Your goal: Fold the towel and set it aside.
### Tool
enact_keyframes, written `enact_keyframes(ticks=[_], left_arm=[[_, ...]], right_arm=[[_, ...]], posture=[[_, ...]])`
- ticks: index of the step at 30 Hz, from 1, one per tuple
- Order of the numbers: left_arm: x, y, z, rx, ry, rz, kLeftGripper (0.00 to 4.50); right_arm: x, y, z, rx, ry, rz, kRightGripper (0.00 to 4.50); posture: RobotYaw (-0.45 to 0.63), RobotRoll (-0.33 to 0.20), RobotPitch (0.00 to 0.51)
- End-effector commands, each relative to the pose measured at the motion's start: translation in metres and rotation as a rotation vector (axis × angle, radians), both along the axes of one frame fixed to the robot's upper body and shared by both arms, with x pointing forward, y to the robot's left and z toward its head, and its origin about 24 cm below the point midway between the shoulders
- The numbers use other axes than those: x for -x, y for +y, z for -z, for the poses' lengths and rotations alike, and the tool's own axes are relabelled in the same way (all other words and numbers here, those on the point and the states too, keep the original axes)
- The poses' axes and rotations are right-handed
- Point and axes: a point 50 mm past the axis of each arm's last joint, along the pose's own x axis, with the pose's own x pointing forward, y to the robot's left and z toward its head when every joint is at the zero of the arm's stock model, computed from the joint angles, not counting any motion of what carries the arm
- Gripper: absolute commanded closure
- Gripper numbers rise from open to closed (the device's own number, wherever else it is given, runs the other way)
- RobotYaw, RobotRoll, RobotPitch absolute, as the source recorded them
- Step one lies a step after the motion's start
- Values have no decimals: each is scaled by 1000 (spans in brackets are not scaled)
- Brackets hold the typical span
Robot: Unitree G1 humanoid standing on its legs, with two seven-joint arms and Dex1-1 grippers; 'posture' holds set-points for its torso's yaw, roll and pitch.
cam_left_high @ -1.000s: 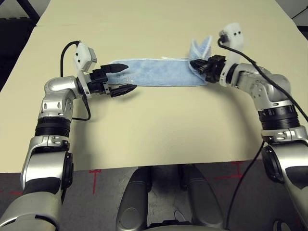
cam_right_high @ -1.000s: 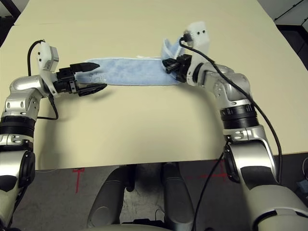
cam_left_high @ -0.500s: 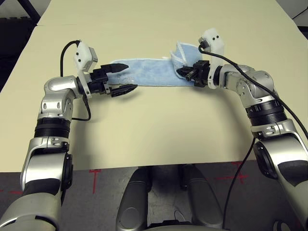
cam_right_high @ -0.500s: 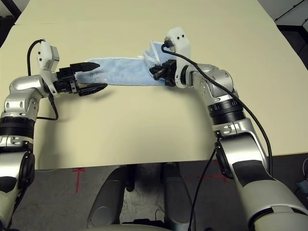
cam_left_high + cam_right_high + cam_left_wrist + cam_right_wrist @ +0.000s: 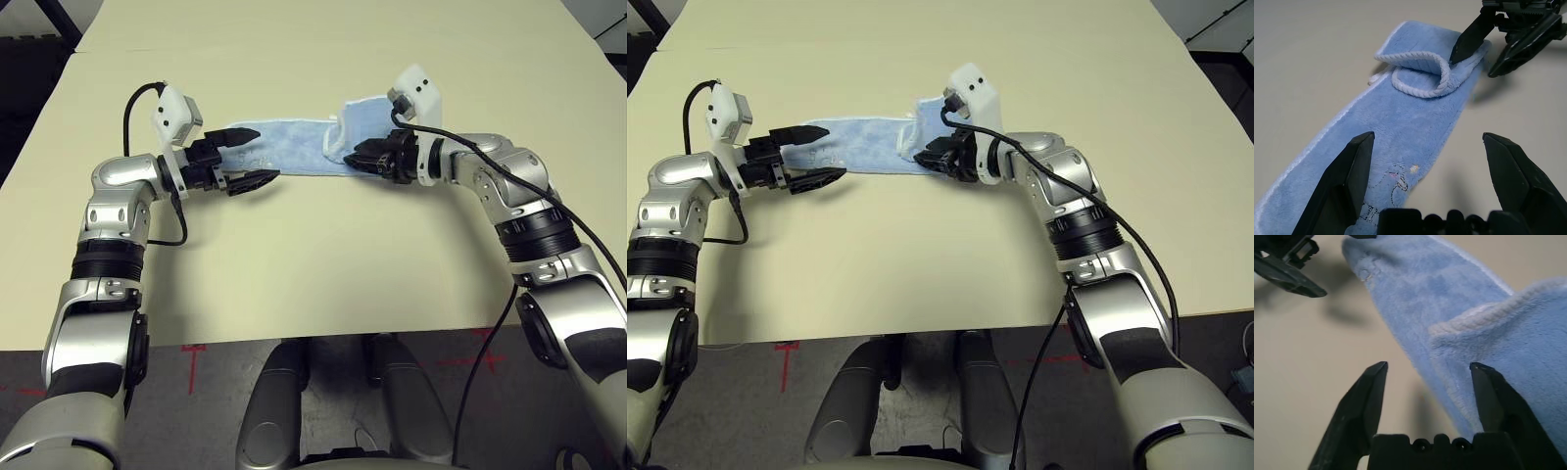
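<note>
- The light-blue towel (image 5: pixel 294 147) lay as a long strip on the beige worktop (image 5: pixel 323 255), its right end curled over.
- Left hand (image 5: pixel 250 157) stood apart at the towel's left end.
- Right hand (image 5: pixel 1427 382) was apart, one finger (image 5: pixel 1498 401) against the fold.

Light: even, soft, overhead | Shadows: faint under arms on table (image 5: pixel 323 255) | Glare: none | Blur: wrist views soft up close

Right gripper (image 5: pixel 355 161) carried leftward along the towel (image 5: pixel 294 148), jaws now parted, towel's right end folded over.
</note>
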Motion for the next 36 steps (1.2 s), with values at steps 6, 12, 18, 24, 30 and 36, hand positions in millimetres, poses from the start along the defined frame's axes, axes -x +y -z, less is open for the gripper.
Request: enact_keyframes(ticks=[6, 12, 18, 24, 30, 36], left_arm=[[-1, -3, 5, -30, 17, 12, 0], [-2, -2, 4, -34, 18, 0, 0], [-6, 5, 1, -24, 2, -96, 0], [-10, 12, -2, 57, 27, -247, 0], [-12, 18, -12, 93, 104, -326, 0], [-18, 28, -20, 37, 204, -471, 0]], right_arm=[[8, 10, 9, 75, 7, -134, 36], [8, 4, 9, 108, -19, -168, 36], [-3, -30, -10, -21, -263, -146, 36], [-2, -80, -7, -18, -385, -162, 36], [7, -121, 12, 48, -325, -221, 36], [8, -134, 23, 53, -279, -227, 36]], posture=[[56, 0, 252], [51, 0, 250], [50, 0, 252], [63, 0, 261], [73, 0, 267], [84, 0, 273]])
